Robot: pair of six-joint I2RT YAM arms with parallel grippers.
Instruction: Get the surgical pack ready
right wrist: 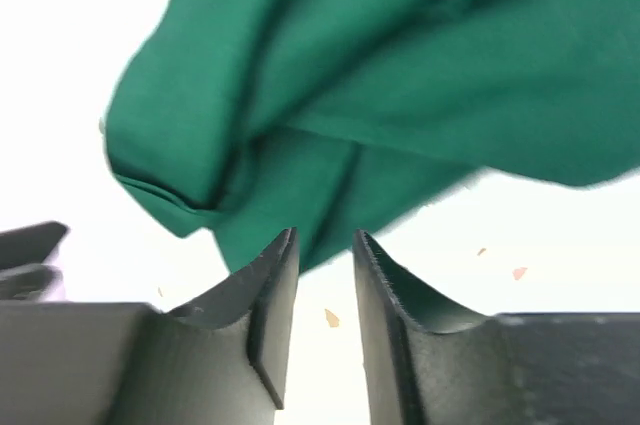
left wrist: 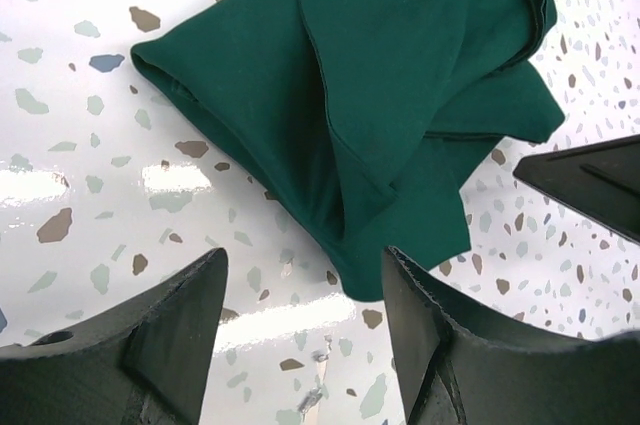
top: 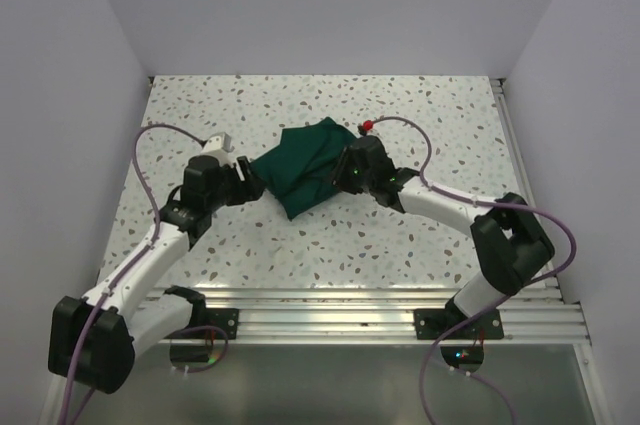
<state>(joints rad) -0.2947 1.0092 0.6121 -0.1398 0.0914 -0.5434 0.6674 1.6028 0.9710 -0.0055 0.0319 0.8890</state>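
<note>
Our right gripper has its jaws narrowly parted, nothing between them. Our left gripper stands wide and empty. Between the two lies the folded dark green cloth bundle, mid-way across the speckled white tabletop. We judge it soft, light and prone to unfolding, so grip a thick folded corner. Both wrist views show the layered folds.

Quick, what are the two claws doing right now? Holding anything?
Left gripper: open, empty, near the green cloth.
Right gripper: slightly open, holding nothing.
</note>
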